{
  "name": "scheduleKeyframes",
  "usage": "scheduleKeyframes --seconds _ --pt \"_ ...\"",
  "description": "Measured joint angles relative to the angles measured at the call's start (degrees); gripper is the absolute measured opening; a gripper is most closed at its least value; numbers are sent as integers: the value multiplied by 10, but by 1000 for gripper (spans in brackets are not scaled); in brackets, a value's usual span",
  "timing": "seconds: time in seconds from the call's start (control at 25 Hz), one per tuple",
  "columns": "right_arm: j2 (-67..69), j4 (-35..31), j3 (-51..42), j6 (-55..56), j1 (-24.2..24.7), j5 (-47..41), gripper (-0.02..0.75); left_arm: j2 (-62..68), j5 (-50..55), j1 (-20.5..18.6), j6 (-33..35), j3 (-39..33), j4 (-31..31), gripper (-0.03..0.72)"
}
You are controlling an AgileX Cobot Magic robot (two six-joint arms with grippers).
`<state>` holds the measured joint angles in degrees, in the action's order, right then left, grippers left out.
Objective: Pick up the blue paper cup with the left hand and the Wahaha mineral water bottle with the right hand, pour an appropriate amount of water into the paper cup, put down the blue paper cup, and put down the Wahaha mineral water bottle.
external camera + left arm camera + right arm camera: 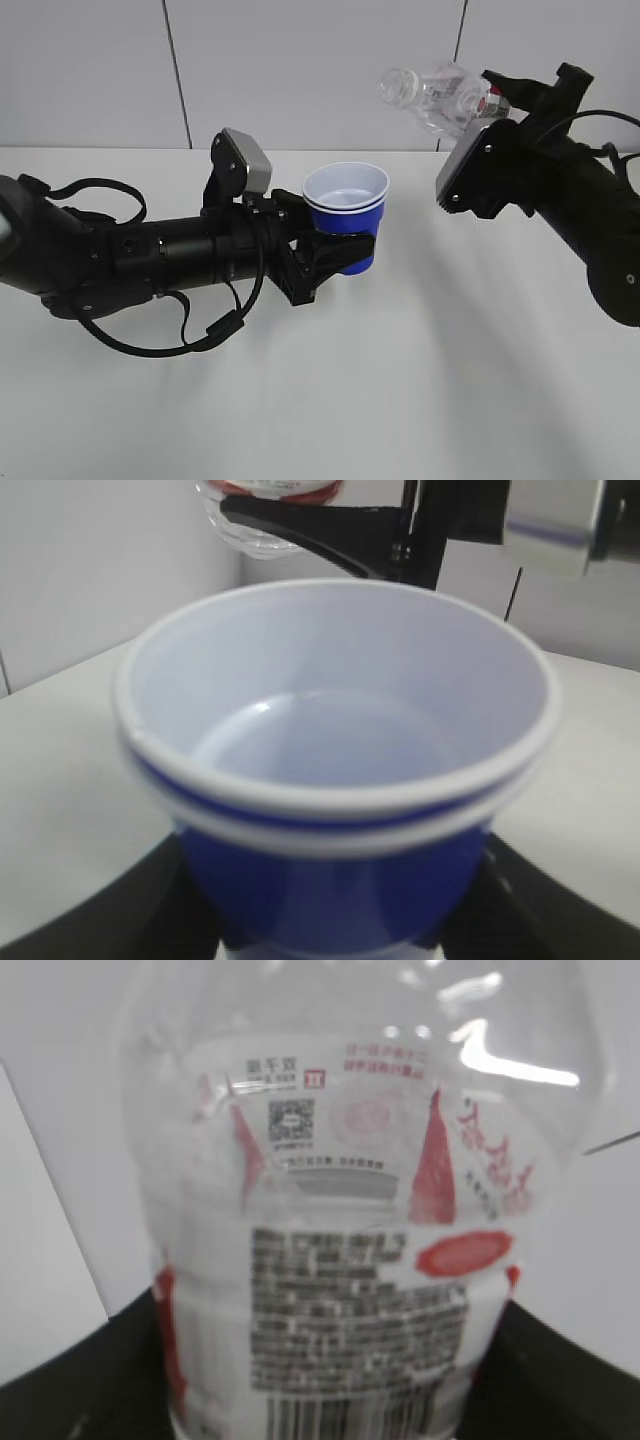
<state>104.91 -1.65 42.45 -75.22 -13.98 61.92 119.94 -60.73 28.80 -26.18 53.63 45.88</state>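
Note:
The blue paper cup (345,205) hangs upright above the table, and my left gripper (335,255) is shut on its lower blue wall. In the left wrist view the cup (335,780) fills the frame, with my left gripper (330,920) clasping it from both sides. No water lies in its white bottom. The Wahaha mineral water bottle (440,95) is held high at the upper right, tilted, its open neck pointing left and apart from the cup. My right gripper (500,100) is shut on it. Close up, the bottle's label (340,1260) sits between my right gripper's (330,1380) black fingers. No stream shows.
The white table (400,380) spreads under both arms, with a pale panelled wall behind. The right arm's grey-white panel (470,165) faces the cup, and the bottle's underside (270,510) shows above the cup's rim in the left wrist view.

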Motion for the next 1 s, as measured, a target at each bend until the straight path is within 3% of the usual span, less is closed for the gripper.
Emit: scheduleKeyframes --seconds 1.0 --pt "0 41 0 -106 0 0 486 0 3 0 0 2 6 443"
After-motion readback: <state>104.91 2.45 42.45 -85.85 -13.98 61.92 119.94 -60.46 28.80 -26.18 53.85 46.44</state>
